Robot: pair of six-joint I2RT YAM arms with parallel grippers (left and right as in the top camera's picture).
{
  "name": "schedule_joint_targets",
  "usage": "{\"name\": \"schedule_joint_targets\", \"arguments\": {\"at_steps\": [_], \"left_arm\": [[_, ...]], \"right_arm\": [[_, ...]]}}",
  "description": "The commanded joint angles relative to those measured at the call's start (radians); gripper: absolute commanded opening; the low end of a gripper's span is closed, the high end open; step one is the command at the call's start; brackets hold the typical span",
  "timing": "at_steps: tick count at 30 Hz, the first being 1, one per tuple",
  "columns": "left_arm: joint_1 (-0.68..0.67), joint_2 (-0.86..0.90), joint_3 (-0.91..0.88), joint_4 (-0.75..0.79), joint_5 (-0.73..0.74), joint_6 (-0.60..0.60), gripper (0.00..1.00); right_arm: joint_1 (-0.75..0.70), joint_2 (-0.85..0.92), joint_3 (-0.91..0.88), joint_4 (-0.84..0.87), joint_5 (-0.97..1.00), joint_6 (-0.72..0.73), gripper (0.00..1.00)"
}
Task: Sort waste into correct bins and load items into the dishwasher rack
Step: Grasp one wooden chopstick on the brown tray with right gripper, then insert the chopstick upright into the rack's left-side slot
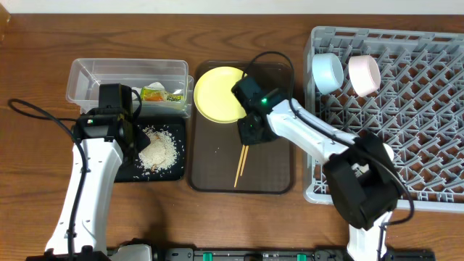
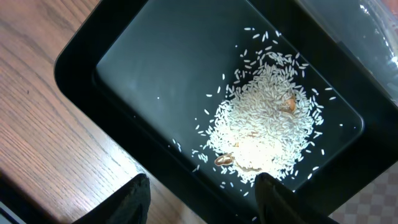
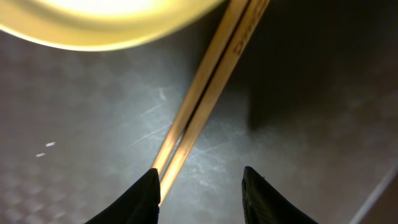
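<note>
The wooden chopsticks (image 1: 241,162) lie on the dark brown serving tray (image 1: 279,181), below the yellow plate (image 1: 217,94). My right gripper (image 1: 250,134) hovers open over their upper end; in the right wrist view the chopsticks (image 3: 205,93) run past the left finger of the open jaws (image 3: 200,186), with the plate's rim (image 3: 106,25) above. My left gripper (image 1: 134,134) is open over the black tray (image 1: 181,170) holding rice scraps (image 1: 158,151), which also show in the left wrist view (image 2: 267,127). The snack wrapper (image 1: 161,94) lies in the clear tub (image 1: 83,72). The light blue bowl (image 1: 328,72) and pink bowl (image 1: 364,75) stand in the grey rack (image 1: 413,109).
In the left wrist view, bare wooden table (image 2: 43,130) lies left of the black tray's rim (image 2: 74,68). The rack fills the right side of the table. The pale green cup is not in view.
</note>
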Motion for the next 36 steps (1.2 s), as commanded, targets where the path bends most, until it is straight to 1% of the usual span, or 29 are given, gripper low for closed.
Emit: {"name": "schedule_joint_targets", "arguments": {"at_steps": [1,5,10,11,14,15,16,17,24,29,36], "left_arm": [[0.005,-0.011,0.006,-0.003,-0.003,-0.010,0.57],[0.005,-0.011,0.006,-0.002,-0.003,-0.010,0.57],[0.005,-0.011,0.006,-0.003,-0.003,-0.010,0.57],[0.005,-0.011,0.006,-0.003,-0.003,-0.010,0.57],[0.005,-0.011,0.006,-0.003,-0.003,-0.010,0.57],[0.005,-0.011,0.006,-0.003,-0.003,-0.010,0.57],[0.005,-0.011,0.006,-0.003,-0.003,-0.010,0.57],[0.005,-0.011,0.006,-0.003,-0.003,-0.010,0.57],[0.005,-0.011,0.006,-0.003,-0.003,-0.010,0.57],[0.005,-0.011,0.006,-0.003,-0.003,-0.010,0.57],[0.005,-0.011,0.006,0.000,-0.003,-0.010,0.57]], "right_arm": [[0.012,0.037,-0.005,-0.001,0.018,0.048,0.39],[0.012,0.053,-0.005,0.006,0.026,0.053,0.39],[0.012,0.053,-0.005,-0.006,0.086,0.074,0.39],[0.012,0.053,-0.005,-0.009,0.089,0.075,0.38],[0.010,0.053,-0.005,-0.023,0.089,0.111,0.14],[0.008,0.053,-0.005,-0.028,0.089,0.119,0.08],[0.006,0.053,-0.006,-0.030,0.089,0.119,0.03],[0.004,0.053,-0.005,-0.032,0.089,0.119,0.01],[-0.042,0.036,-0.005,-0.063,0.089,0.118,0.01],[-0.121,-0.049,-0.003,-0.069,0.089,0.109,0.01],[-0.241,-0.268,-0.003,-0.093,0.076,-0.054,0.01]]}}
